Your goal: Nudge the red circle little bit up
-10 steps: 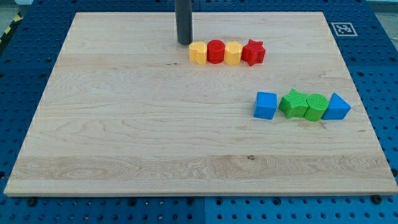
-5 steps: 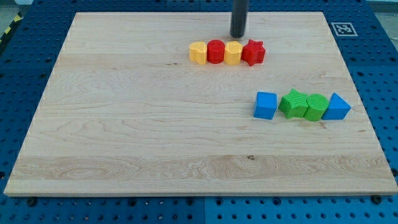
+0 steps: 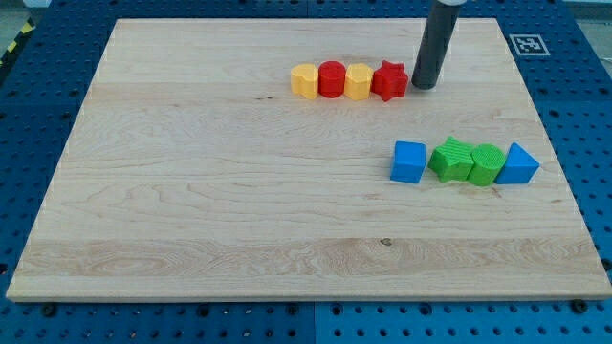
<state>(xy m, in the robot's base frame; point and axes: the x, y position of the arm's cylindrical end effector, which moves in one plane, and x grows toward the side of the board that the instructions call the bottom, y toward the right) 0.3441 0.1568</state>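
Note:
The red circle (image 3: 331,78) sits in a touching row near the view's top: yellow heart (image 3: 304,81), red circle, yellow hexagon (image 3: 359,81), red star (image 3: 389,80). My tip (image 3: 425,86) rests on the board just right of the red star, at the row's right end, about two blocks away from the red circle. The dark rod rises from it toward the view's top.
A second row lies lower right: blue cube (image 3: 408,161), green star (image 3: 450,159), green cylinder-like block (image 3: 485,164), blue triangle (image 3: 517,164). The wooden board (image 3: 191,191) lies on a blue pegboard, with a tag (image 3: 527,43) at its top right corner.
My tip has moved from above-left of the yellow heart rightward along the top of the row, then down to the right of the red star. No block has moved.

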